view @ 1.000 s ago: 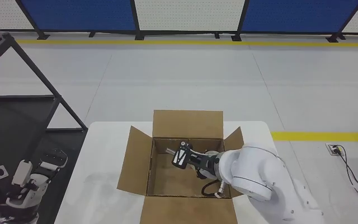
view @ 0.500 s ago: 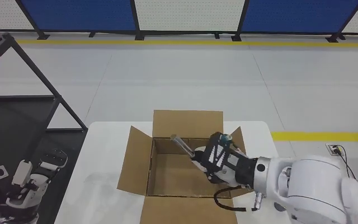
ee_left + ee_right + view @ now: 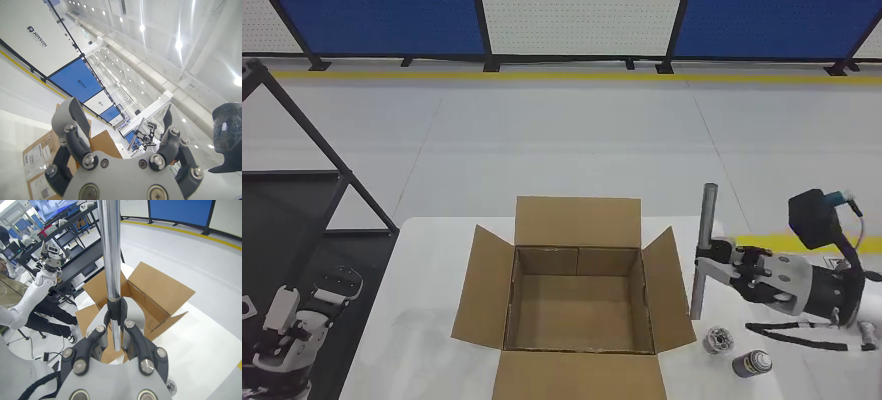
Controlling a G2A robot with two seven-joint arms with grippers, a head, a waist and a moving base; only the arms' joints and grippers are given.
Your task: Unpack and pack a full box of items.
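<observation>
Right gripper (image 3: pixel 703 262) came up out of box (image 3: pixel 577 222), now at 3 o'clock of it, clamped near middle of metal rod (image 3: pixel 707 225), rod upright beside right flap (image 3: pixel 666 290)

Box open at table (image 3: pixel 432 300) centre; white barcode labels (image 3: pixel 36 153) on outer wall, print too small to tell

Left gripper (image 3: pixel 121 108) spread wide, holding nothing, at 9 o'clock off table

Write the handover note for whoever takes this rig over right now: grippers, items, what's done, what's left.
Left gripper: jaws open, holding nothing, beyond the table's left edge.
Right gripper: jaws shut on the metal rod, held roughly upright above the table, just right of the box.
Box: flaps open, floor bare in the top view.
Done: a small round part and a small can lie on the table right of the box.
Left: probably set the rod down, then pack everything back.
</observation>
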